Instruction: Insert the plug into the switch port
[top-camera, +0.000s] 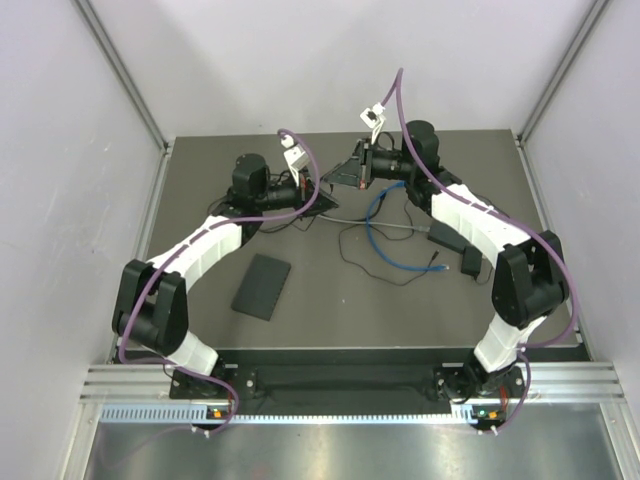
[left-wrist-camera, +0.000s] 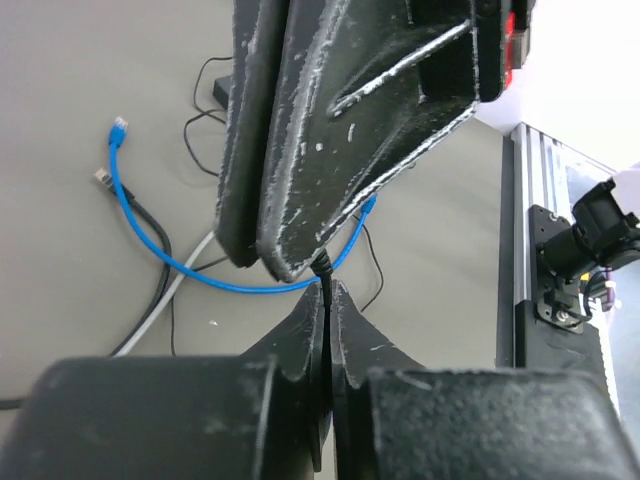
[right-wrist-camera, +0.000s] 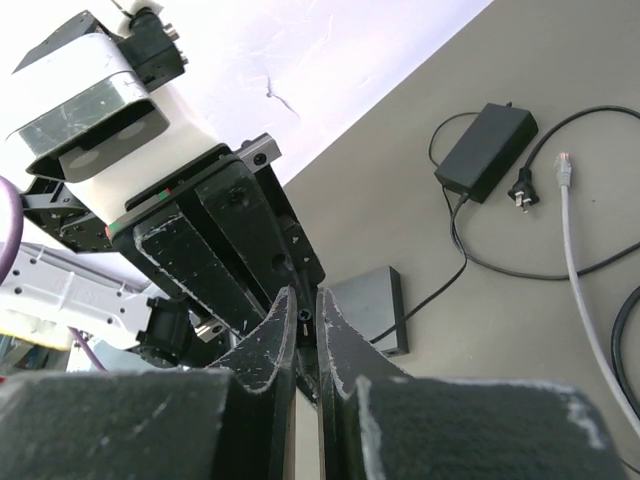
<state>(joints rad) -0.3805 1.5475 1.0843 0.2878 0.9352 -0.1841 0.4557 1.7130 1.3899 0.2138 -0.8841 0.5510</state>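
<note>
Top external: your two arms meet at the back of the table (top-camera: 400, 320). The left gripper (top-camera: 322, 203) and right gripper (top-camera: 335, 178) sit tip to tip there. The switch (top-camera: 262, 286) lies flat on the table by the left forearm, well apart from both claws. A blue cable (top-camera: 400, 250) loops near the right arm.

Left wrist: your left claw is pinched closed on a thin black plug lead (left-wrist-camera: 322, 268), whose ribbed end pokes out just above the fingertips (left-wrist-camera: 345, 315). That lead runs straight up into the tips of the right claw, which is closed on its upper end. You can't see the plug tip itself; it's hidden between the fingers. The blue cable and a grey cable (left-wrist-camera: 165, 300) lie on the table behind.

Right wrist: the right claw's fingers are closed, with only a thin slit between them. You can see the switch just past the tips, flat on the table. A power adapter (right-wrist-camera: 487, 150) sits further out.
</note>
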